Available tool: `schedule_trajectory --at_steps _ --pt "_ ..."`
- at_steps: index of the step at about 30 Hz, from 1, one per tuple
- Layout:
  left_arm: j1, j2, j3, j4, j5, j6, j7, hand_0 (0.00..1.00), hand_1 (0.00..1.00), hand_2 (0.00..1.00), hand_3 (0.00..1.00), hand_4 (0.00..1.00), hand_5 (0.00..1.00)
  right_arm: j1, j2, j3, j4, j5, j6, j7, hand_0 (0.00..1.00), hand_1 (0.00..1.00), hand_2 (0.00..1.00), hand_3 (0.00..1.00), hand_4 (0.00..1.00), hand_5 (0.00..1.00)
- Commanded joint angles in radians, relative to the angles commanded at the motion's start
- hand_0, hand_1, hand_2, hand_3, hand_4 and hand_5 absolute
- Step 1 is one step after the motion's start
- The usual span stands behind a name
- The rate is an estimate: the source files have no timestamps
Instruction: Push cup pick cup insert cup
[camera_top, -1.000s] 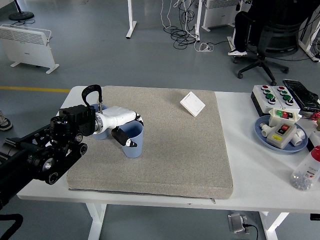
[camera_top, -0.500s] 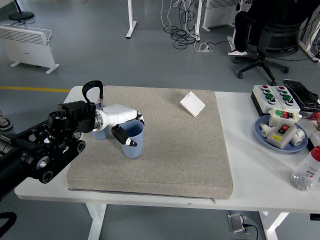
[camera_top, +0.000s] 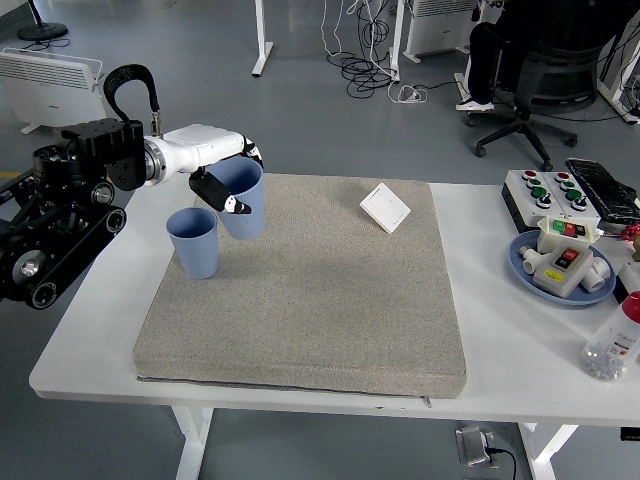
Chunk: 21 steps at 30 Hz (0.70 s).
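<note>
Since half a second ago the left arm has swung up and back toward the far left of the table, taking one blue cup with it; that cup stood on the mat before and now hangs in the air, and the second cup, which the arm had been covering, stands in plain sight.

In the head view, the left hand (camera_top: 222, 178), white with black fingertips, is clamped on the lifted blue cup (camera_top: 240, 200): a dark thumb (camera_top: 212, 190) presses the outer wall and other fingers hook over the rim. The cup is a plain, light blue plastic tumbler, tapering toward its base, upright or very slightly tilted, mouth up, clear of the grey mat (camera_top: 310, 300). Just to its lower left the standing blue cup (camera_top: 194, 242), same colour and shape, rests upright on the mat near its left edge; the two overlap or nearly touch in this view, and I cannot tell if they make contact.

A white wall switch (camera_top: 385, 207) lies on the mat's far side. On the white table (camera_top: 500, 300), right of the mat, sit a button box (camera_top: 550, 192) and a blue plate of switches (camera_top: 560, 262). The right arm is out of view.
</note>
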Motion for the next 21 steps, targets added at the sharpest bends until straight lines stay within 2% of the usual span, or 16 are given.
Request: schedule_trajectory --at_steps 4,10,21 --pt "-0.028 0.007 -0.005 0.055 0.04 -0.005 0.002 0.482 0.584 0.67 0.586 0.575 0.002 -0.001 -0.001 0.0 0.0 0.0 0.0 -0.001 0.755 0.625 0.642 0.556 0.077 0.47" --pt "-0.051 -0.018 -0.012 0.155 0.076 0.001 -0.011 0.482 0.585 0.664 0.586 0.574 0.002 -0.003 0.001 0.0 0.0 -0.008 0.0 -0.003 0.754 0.625 0.642 0.556 0.077 0.47" --pt "-0.06 -0.046 0.041 0.237 0.113 0.022 -0.033 0.484 0.587 0.664 0.584 0.571 0.002 -0.001 0.0 -0.004 0.0 -0.003 -0.001 0.0 0.754 0.624 0.641 0.556 0.077 0.471"
